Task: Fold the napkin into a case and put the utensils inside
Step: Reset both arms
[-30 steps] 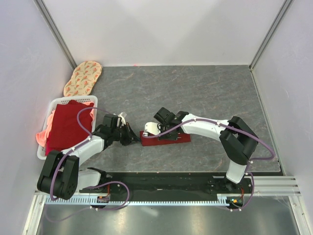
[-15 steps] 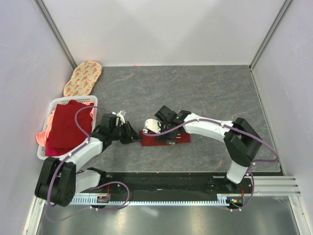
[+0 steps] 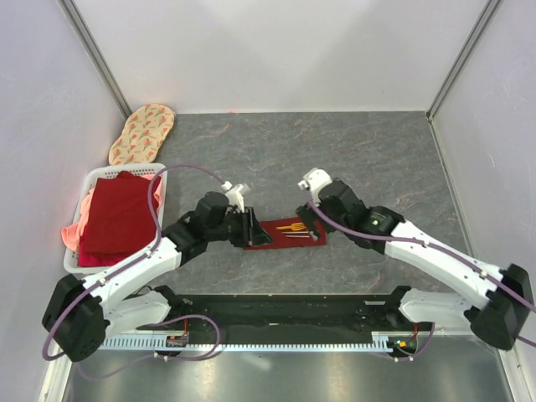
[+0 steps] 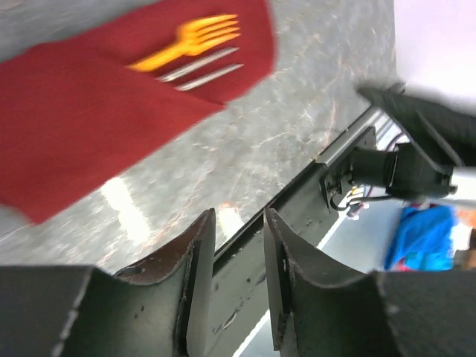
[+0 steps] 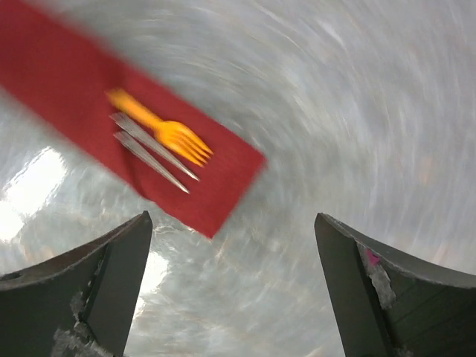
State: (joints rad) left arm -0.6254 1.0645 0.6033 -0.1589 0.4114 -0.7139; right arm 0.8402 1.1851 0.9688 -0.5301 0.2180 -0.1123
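- We are looking down on a grey marbled desk [image 3: 385, 159], which plain white walls [image 3: 276, 50] are closing in on three sides.
- The case [image 3: 289, 235], a flat dark red rectangle, is lying on the near middle of the desk. The utensils [image 3: 295, 228] are resting on its right half: a gold fork [image 4: 195, 39] and two thin silver pieces [image 4: 201, 68], side by side.
- The left gripper [image 3: 251, 228] is hovering at the case's left end, its jaws standing a narrow gap apart with nothing between them.
- The right gripper [image 3: 311, 221] is hovering at the case's right end, its jaws spread wide and holding nothing.
- Well left of the case, a white basket [image 3: 95, 174] is holding a red and pink cloth stack [image 3: 113, 218]. An oval patterned mat [image 3: 142, 134] is lying beyond the basket, in the far corner.
- From overhead, the left gripper is covering the case's left end.
- The right wrist view is smearing badly. We cannot tell what kind the silver pieces are, nor whether any handle is sitting under a layer of cloth.
- A blue shape [image 4: 428, 238] past the desk's near edge is too blurred for us to name.
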